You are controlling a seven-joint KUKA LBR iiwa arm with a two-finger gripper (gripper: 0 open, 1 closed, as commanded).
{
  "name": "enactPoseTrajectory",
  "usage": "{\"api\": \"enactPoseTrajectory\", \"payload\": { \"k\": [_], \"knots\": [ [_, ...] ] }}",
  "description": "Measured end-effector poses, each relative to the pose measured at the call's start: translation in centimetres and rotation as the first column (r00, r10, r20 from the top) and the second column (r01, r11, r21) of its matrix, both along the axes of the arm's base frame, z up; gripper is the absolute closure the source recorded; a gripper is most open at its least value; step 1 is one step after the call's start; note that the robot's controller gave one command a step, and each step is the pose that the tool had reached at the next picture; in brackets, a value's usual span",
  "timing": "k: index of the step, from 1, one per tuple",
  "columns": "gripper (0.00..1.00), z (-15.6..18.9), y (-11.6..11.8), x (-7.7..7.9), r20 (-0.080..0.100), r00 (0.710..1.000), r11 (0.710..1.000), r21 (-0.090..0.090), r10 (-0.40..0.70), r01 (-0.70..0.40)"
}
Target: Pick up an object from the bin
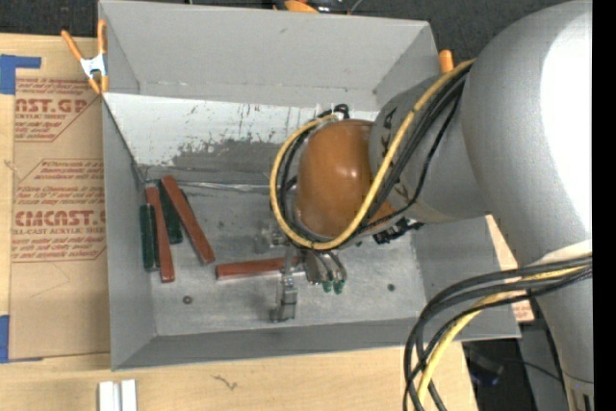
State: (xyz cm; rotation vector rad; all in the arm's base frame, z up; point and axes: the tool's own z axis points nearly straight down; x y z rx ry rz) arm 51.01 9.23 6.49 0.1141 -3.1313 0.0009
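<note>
Tool [286,292] sits low by the bin's [260,53] front edge, right at the reddish-brown stick's [245,270] right end, spread impossible to tell.

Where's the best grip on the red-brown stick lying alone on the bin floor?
Grip the red-brown stick mid-length, coming straight down, closing across its narrow width. It lies flat, running left-right in the view, with bare bin floor along both long sides; its right end sits by the gripper, so probably shift left first.

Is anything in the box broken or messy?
Nothing is broken or spilled. The bin's back wall is scuffed and scratched. One red-brown stick lies crosswise, apart from the brown and green sticks at the left.
</note>
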Motion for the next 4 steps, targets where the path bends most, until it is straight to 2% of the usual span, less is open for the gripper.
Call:
{"api": "enactPoseTrajectory", "payload": {
  "k": [1,2,3,4],
  "knots": [
    [0.00,3.5,2.0,1.4,0.012,0.986,0.986,0.002,0.165,-0.165],
    [0.00,3.4,1.5,-0.5,0.006,0.992,0.992,0.002,0.126,-0.126],
    [0.00,0.4,1.9,2.1,0.009,0.956,0.956,0.001,0.292,-0.292],
    [0.00,0.4,2.0,2.0,0.009,0.956,0.957,0.002,0.292,-0.292]
  ]
}}
